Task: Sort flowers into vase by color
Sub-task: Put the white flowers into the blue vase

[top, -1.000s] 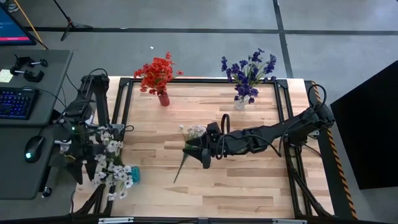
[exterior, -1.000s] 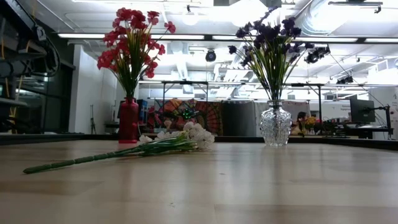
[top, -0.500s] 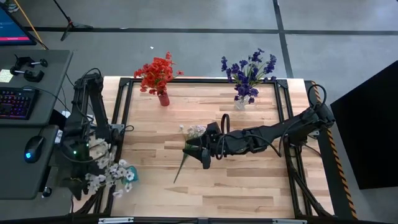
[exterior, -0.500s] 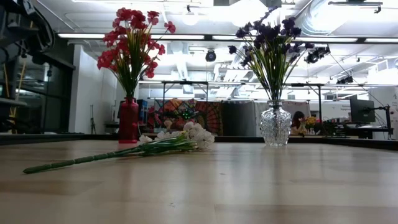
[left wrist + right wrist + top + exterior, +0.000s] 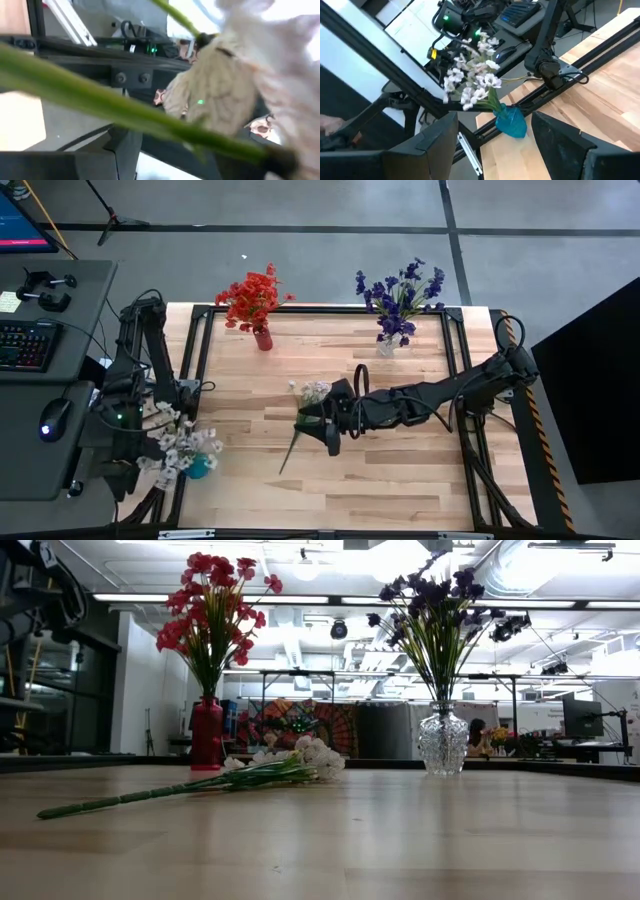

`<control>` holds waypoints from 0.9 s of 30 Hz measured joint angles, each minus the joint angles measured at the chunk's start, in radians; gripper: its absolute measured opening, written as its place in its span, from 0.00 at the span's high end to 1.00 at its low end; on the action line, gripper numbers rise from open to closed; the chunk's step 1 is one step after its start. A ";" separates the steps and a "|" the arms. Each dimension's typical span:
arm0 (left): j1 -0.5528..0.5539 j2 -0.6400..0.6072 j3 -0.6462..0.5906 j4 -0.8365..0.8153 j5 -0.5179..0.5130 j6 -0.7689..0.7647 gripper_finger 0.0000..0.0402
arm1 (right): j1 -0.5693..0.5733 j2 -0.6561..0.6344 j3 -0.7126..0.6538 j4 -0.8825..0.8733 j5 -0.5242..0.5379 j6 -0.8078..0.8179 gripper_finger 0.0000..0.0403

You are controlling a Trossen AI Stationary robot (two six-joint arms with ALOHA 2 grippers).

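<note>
A white-blossomed flower sprig (image 5: pixel 292 442) lies flat on the table's middle (image 5: pixel 200 785), its blossoms (image 5: pixel 313 391) toward the far side. My right gripper (image 5: pixel 327 432) hovers just right of its stem, open, pointing toward the table's left edge (image 5: pixel 497 150); the low view does not show it. At the left near corner a blue vase (image 5: pixel 197 468) (image 5: pixel 511 122) holds a bunch of white flowers (image 5: pixel 178 442). My left gripper (image 5: pixel 135 420) is beside that bunch. A thin stem (image 5: pixel 517 77) runs from the bunch toward it. A green stem (image 5: pixel 100 107) fills the left wrist view.
A red vase (image 5: pixel 262 338) with red flowers stands at the far left of the table (image 5: pixel 206 735). A clear glass vase (image 5: pixel 385 346) with purple flowers stands at the far right (image 5: pixel 442 740). A dark frame rail (image 5: pixel 200 350) borders the table. A desk with keyboard and mouse (image 5: pixel 52 418) stands to the left.
My left arm has moved toward the near side beyond the table's left edge. The white bunch, which lay stretched along that edge, has swung round and gathered closer, and the blue vase has shifted a little toward the left edge. The sprig on the table has stayed put.
</note>
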 joint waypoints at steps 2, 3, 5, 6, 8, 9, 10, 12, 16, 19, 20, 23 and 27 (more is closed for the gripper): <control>0.012 -0.008 0.000 -0.007 -0.015 0.019 0.51 | 0.000 0.000 0.000 0.000 -0.001 -0.014 0.40; 0.015 -0.011 0.000 -0.017 -0.034 0.024 0.51 | 0.000 0.000 0.000 0.000 0.011 -0.015 0.40; 0.018 -0.016 0.000 -0.049 -0.066 0.024 0.51 | 0.000 0.017 0.001 0.012 0.077 0.006 0.40; 0.018 -0.017 0.000 -0.055 -0.071 0.024 0.51 | -0.004 0.038 0.003 0.021 0.087 0.029 0.40; 0.018 -0.017 0.000 -0.055 -0.074 0.024 0.51 | -0.011 0.105 0.003 0.023 0.009 0.064 0.40; 0.018 -0.017 0.000 -0.055 -0.074 0.019 0.51 | -0.014 0.153 0.002 0.044 -0.028 0.080 0.40; 0.018 -0.017 0.000 -0.055 -0.074 0.014 0.51 | -0.016 0.207 0.001 0.082 -0.048 0.089 0.40; 0.018 -0.017 0.000 -0.054 -0.075 -0.003 0.51 | -0.021 0.321 0.023 0.166 -0.071 0.066 0.40; 0.018 -0.017 0.000 -0.053 -0.075 -0.008 0.51 | -0.037 0.563 0.217 0.225 -0.119 -0.078 0.40; 0.018 -0.017 0.000 -0.048 -0.075 -0.010 0.51 | -0.054 0.758 0.423 0.194 -0.172 -0.159 0.40; 0.018 -0.017 0.000 -0.047 -0.075 -0.010 0.51 | -0.060 0.816 0.500 0.186 -0.205 -0.195 0.40; 0.018 -0.017 0.000 -0.048 -0.074 -0.010 0.51 | -0.076 0.957 0.735 0.165 -0.277 -0.285 0.40; 0.018 -0.017 0.000 -0.049 -0.073 -0.010 0.51 | -0.094 1.080 0.923 0.159 -0.289 -0.371 0.40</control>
